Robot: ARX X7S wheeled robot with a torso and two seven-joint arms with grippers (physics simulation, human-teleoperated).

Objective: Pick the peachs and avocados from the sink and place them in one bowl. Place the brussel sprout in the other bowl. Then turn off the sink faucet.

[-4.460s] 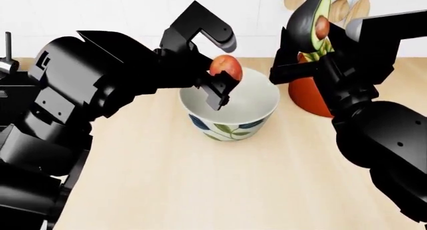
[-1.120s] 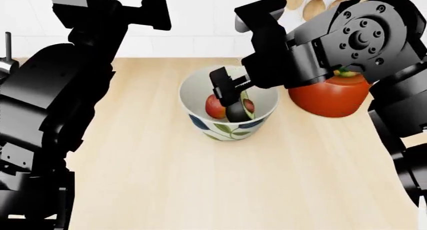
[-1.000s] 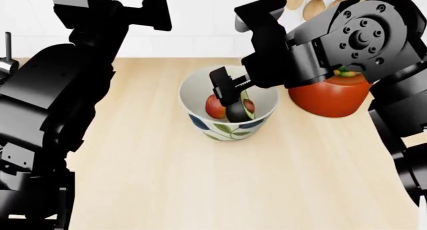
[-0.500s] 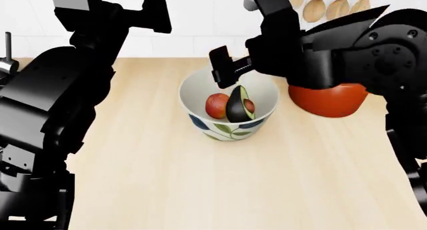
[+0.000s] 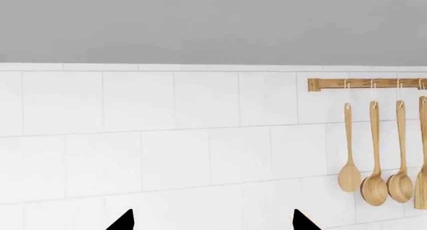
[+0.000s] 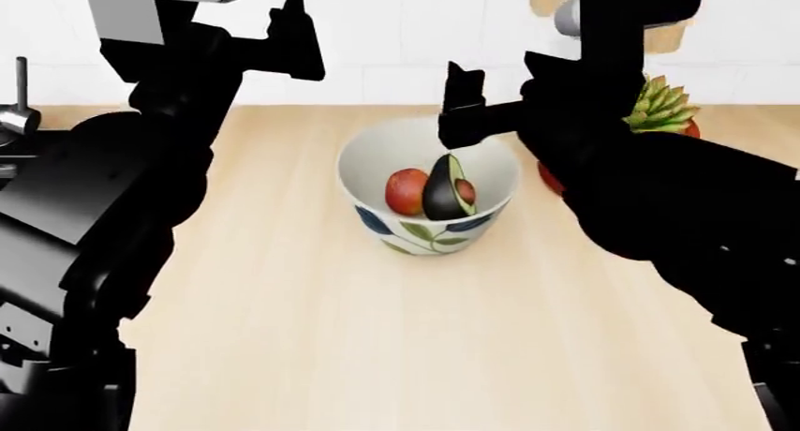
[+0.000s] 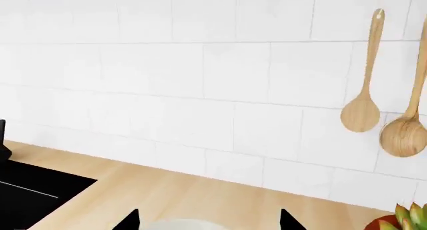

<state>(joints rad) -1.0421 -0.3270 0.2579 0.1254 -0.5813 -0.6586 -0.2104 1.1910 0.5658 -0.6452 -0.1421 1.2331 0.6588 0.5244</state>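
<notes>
From my head camera, going left to right, I have a sliver of the steel sink faucet (image 6: pixel 15 103) at the far left edge, then my left gripper (image 6: pixel 295 39) raised high in front of the white tiled wall, well clear of the wooden surface (image 6: pixel 375 337). In its wrist camera only two black fingertips (image 5: pixel 122 222) show, set well apart with bare tile between them, so I read those jaws as wide open and holding nothing. At the centre stands the white bowl (image 6: pixel 429 234) painted with a dark blue flower and green leaves; inside it a red-orange peach (image 6: pixel 407 190) lies touching a halved avocado (image 6: pixel 448 189), whose dark skin and brown pit face me. My right gripper (image 6: pixel 460 108) hangs just above the bowl's far rim, and its wrist camera shows the two tips apart with nothing between them, so it is open and empty too. That same camera catches a black corner of the sink (image 7: pixel 30 195) and wooden spoons (image 7: pixel 363 77) hanging on the wall. Behind my right arm sits the orange-red plant pot (image 6: pixel 681 131) with spiky green leaves. I can read no writing or labels anywhere.
</notes>
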